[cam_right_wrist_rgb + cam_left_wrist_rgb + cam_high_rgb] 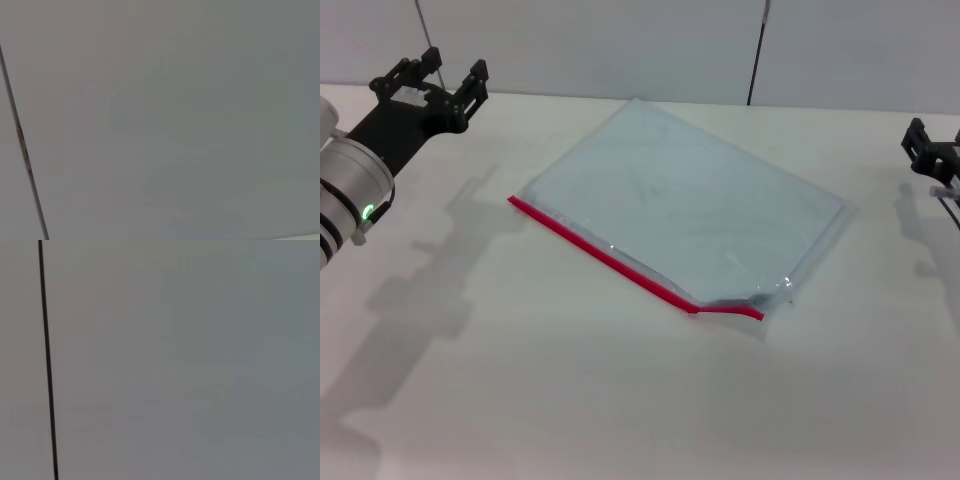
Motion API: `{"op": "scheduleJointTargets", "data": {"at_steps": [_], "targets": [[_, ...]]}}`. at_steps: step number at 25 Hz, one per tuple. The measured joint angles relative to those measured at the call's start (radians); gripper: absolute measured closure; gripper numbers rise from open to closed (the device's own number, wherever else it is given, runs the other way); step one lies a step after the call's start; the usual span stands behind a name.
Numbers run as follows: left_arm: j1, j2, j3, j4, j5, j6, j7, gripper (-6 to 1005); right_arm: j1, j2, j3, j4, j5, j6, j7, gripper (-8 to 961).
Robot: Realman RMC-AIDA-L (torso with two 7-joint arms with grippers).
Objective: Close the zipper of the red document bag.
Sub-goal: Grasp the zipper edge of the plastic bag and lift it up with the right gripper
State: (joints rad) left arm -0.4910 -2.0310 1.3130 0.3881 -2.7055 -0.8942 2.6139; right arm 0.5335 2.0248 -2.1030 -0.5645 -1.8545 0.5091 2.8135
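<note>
Left end effector (pixel 432 78) hovers released, far from the red document bag (pixel 680 200); no writing legible.

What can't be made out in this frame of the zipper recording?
- Zipper slider: too small to find in the head view.
- Right gripper: cut by the head view's edge, so its opening is unclear.
- Both wrist views: only blank wall, no red document bag.

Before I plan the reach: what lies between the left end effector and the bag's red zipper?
Bare white table, per the head view.
</note>
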Motion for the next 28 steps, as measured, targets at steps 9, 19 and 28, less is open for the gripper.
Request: {"op": "scheduleJointTargets", "data": {"at_steps": [9,19,28], "targets": [[0.000,0.000,0.000,0.000,0.002,0.000,0.000,374,-0.001,0.000,0.002,0.000,0.000,0.000,0.001,313],[-0.001,0.004,0.001,-0.019,0.006,0.012,-0.006,377,-0.008,-0.007,-0.008,-0.068,-0.022,-0.090,-0.003,315],[-0.001,0.006,0.011,-0.018,0.007,0.039,-0.020,378,-0.183,-0.121,0.002,-0.499,-0.256,-0.378,-0.006,316]]}}
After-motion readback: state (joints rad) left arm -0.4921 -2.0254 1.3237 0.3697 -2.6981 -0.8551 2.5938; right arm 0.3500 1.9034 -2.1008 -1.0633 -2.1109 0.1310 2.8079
